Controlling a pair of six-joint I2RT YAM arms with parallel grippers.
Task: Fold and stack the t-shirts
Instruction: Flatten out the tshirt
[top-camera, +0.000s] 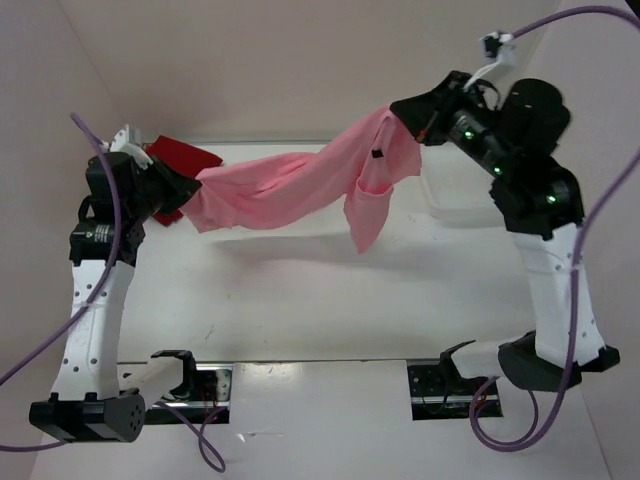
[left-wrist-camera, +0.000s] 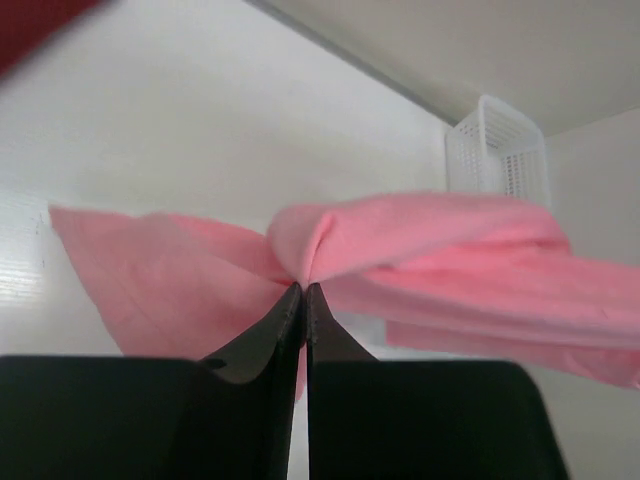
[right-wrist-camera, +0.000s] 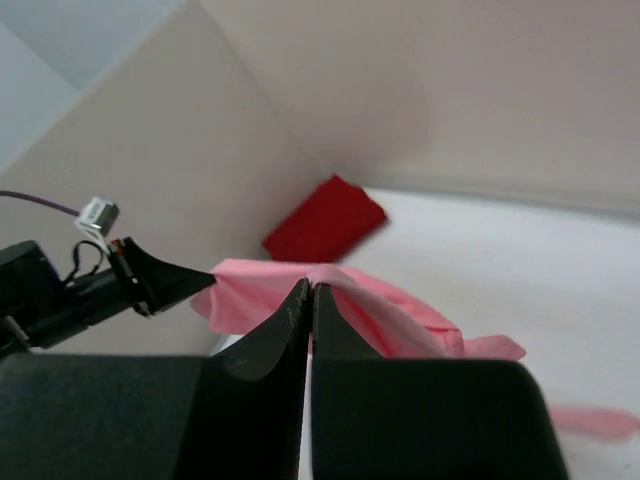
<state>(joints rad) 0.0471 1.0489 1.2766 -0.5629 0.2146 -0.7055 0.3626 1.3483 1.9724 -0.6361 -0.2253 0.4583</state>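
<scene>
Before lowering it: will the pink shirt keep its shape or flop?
Likely floppy: the pink shirt sags between the left gripper and right gripper, one part dangling. Probably light: two small pinches carry it. May bunch on landing; it's twisted.

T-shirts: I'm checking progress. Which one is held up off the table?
The light pink t-shirt, held between the left gripper and right gripper; the dark red t-shirt lies on the table.

Left end effector (top-camera: 192, 186), right end effector (top-camera: 402, 108) raised, clamped
</scene>
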